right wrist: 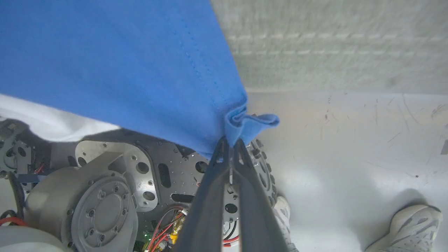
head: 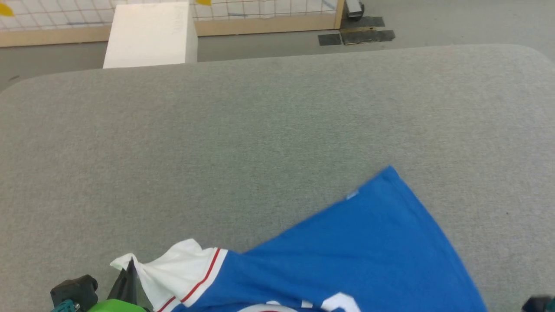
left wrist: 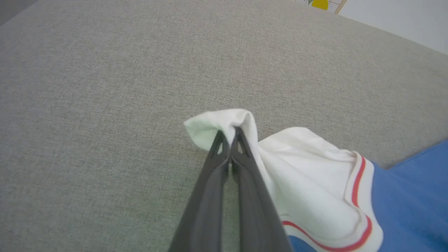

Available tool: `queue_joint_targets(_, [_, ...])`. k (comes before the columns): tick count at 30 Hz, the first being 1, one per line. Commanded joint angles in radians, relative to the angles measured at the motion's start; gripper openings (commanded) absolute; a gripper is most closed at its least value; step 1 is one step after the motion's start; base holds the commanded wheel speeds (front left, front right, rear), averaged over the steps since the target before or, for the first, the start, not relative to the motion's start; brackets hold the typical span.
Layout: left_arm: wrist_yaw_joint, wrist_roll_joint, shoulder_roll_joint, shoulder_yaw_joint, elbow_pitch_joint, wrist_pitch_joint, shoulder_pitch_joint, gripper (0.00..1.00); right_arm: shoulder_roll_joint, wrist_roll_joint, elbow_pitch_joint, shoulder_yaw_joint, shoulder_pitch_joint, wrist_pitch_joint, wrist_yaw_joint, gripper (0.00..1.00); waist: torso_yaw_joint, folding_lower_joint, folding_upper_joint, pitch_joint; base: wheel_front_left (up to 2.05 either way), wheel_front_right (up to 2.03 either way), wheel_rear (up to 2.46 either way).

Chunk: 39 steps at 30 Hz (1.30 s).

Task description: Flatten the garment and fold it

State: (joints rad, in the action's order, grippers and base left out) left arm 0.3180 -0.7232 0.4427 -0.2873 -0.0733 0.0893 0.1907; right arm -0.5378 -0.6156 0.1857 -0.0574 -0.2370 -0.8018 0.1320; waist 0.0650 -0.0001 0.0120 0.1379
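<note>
White sleeve tip clamped in the left gripper (left wrist: 230,134), blue hem corner pinched by the right gripper (right wrist: 231,143) off the near edge — the garment (head: 347,251) drapes half-spread over the grey padded surface (head: 260,130). Flattening's in hand — next, likely, let go of the hem corner and regrip with the right.

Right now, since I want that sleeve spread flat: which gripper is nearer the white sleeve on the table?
Left. The left gripper pinches the sleeve at its tip; the right gripper pinches a blue hem corner, well away from it.
</note>
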Motion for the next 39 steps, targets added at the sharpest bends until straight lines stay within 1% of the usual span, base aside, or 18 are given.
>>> queue_joint_targets(1, [0.002,-0.003,0.01,0.004,0.003,0.0,0.001,0.0,0.034,0.009,0.0,0.014,-0.021,-0.001,-0.001,0.0,0.004,0.0001,-0.012,0.001,0.0,0.0,0.0])
queue_joint_targets(2, [0.002,-0.003,0.011,0.003,0.003,0.0,0.0,0.0,0.054,0.013,-0.002,0.019,-0.032,0.003,-0.001,0.02,0.004,0.0001,-0.012,0.002,0.0,0.0,0.0])
queue_joint_targets(3, [0.002,-0.003,0.011,0.003,0.003,-0.001,-0.002,0.0,0.081,0.013,-0.007,0.033,-0.04,0.019,-0.001,0.43,0.005,0.0001,-0.012,0.004,0.0,0.0,0.0])
queue_joint_targets(4, [0.002,-0.004,0.012,0.003,0.003,-0.001,-0.003,0.0,0.102,0.01,-0.013,0.045,-0.042,0.034,-0.001,1.0,0.006,0.0001,-0.012,0.005,0.0,0.0,0.0])
queue_joint_targets(6, [0.003,-0.004,0.012,0.003,0.0,-0.002,-0.005,0.0,0.134,0.023,-0.033,0.082,-0.033,0.097,-0.001,1.0,0.009,0.0001,-0.012,0.008,0.0,0.0,0.0])
queue_joint_targets(10, [0.004,-0.002,0.018,0.002,-0.008,-0.004,-0.007,0.0,0.2,0.08,-0.067,0.178,0.025,0.272,-0.001,1.0,0.015,0.0001,-0.012,0.013,0.0,0.0,0.0])
queue_joint_targets(13, [0.007,0.001,0.019,0.0,-0.016,-0.007,-0.011,0.0,0.232,0.129,-0.075,0.21,0.091,0.388,-0.001,1.0,0.018,0.0001,-0.012,0.018,0.0,0.0,0.0])
queue_joint_targets(16, [0.008,0.003,0.021,-0.003,-0.024,-0.009,-0.02,0.0,0.246,0.154,-0.066,0.192,0.177,0.481,-0.001,1.0,0.017,0.0001,-0.012,0.027,0.0,0.0,0.0])
queue_joint_targets(20, [0.01,0.012,0.018,-0.011,-0.036,-0.01,-0.039,0.0,0.233,0.16,-0.027,0.126,0.296,0.53,-0.001,1.0,0.007,0.0001,-0.012,0.048,0.0,0.0,0.0])
queue_joint_targets(23, [0.01,0.02,0.014,-0.02,-0.046,-0.01,-0.058,0.0,0.211,0.156,0.017,0.055,0.389,0.506,-0.001,1.0,-0.004,0.0001,-0.012,0.068,0.0,0.0,0.0])
queue_joint_targets(25, [0.008,0.025,0.011,-0.026,-0.05,-0.01,-0.073,0.0,0.19,0.144,0.049,-0.009,0.455,0.46,-0.001,1.0,-0.014,0.0001,-0.012,0.083,0.0,0.0,0.0])
queue_joint_targets(30, [0.0,0.036,-0.001,-0.045,-0.053,-0.007,-0.108,0.0,0.138,0.071,0.105,-0.184,0.603,0.275,-0.001,1.0,-0.04,0.0001,-0.012,0.115,0.0,0.0,0.0])
queue_joint_targets(34, [-0.007,0.039,-0.01,-0.055,-0.052,-0.001,-0.129,0.0,0.115,0.035,0.141,-0.277,0.696,0.16,-0.001,1.0,-0.052,0.0001,-0.012,0.141,0.0,0.0,0.0])
queue_joint_targets(39, [-0.015,0.041,-0.015,-0.061,-0.047,0.005,-0.151,0.0,0.105,0.028,0.203,-0.352,0.781,0.094,-0.001,1.0,-0.063,0.0001,-0.012,0.173,0.0,0.0,0.0])
